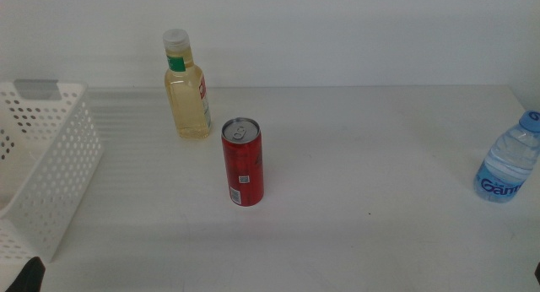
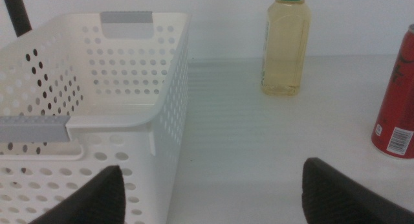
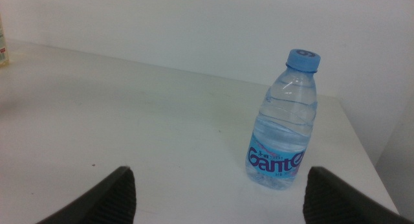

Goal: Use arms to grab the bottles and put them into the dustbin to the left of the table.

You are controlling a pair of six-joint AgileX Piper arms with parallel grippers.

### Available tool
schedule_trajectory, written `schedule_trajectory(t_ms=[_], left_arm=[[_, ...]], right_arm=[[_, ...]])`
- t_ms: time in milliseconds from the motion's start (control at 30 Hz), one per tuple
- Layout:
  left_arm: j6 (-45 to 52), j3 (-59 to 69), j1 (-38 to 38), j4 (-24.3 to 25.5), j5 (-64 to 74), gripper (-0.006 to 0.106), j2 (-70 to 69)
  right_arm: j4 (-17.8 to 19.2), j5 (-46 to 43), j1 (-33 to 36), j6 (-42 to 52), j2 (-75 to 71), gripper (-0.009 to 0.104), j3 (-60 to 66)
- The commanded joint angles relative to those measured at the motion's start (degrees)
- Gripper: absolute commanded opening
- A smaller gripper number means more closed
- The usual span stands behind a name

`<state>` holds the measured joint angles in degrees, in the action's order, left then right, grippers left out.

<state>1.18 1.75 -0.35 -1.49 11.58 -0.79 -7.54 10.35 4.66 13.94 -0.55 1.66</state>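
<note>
A slim red can (image 1: 242,162) with a silver top stands upright near the centre of the large flat white tabletop (image 1: 363,157). At about its 11 o'clock, close by but not touching, stands a clear bottle of yellow liquid with a white cap and green neck label (image 1: 187,89). A small clear water bottle with a blue cap and blue label (image 1: 507,163) stands upright well apart at the can's 3 o'clock, near the tabletop's right edge. A white plastic rectangular basket with rows of small round holes in its walls and a grey handle slot in its rim (image 1: 52,165) sits at the can's 9 o'clock, at the left edge.

The left pincer (image 2: 210,191) hangs low beside the basket's near corner, its two dark jaws spread wide and holding nothing. The right pincer (image 3: 220,193) faces the water bottle (image 3: 283,123), jaws likewise spread wide and bare, apart from the bottle.
</note>
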Motion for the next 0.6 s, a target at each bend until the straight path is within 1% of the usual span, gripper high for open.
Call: schedule_trajectory(t_ms=[0, 133, 200, 333, 567], left_arm=[[-0.4, 0.2, -0.2, -1.0, -5.0, 0.09, -0.8], [-0.4, 0.2, -0.2, -1.8, -7.2, 0.09, 1.1], [-0.4, 0.2, -1.2, -2.2, -10.6, 0.09, 4.3], [-1.7, 0.2, -6.2, -2.1, -16.8, 0.09, 10.9], [-1.2, 0.2, -17.6, -1.8, -29.6, 0.09, 25.2]], right_arm=[[0.4, -4.0, -0.3, 0.9, -1.6, 0.068, -0.5], [0.4, -4.0, -0.3, 0.9, -1.6, 0.068, -0.5], [0.4, -4.0, -0.3, 0.9, -1.6, 0.068, -0.5], [0.4, -4.0, -0.3, 0.9, -1.6, 0.068, -0.5], [0.4, -4.0, -0.3, 0.9, -1.6, 0.068, -0.5]])
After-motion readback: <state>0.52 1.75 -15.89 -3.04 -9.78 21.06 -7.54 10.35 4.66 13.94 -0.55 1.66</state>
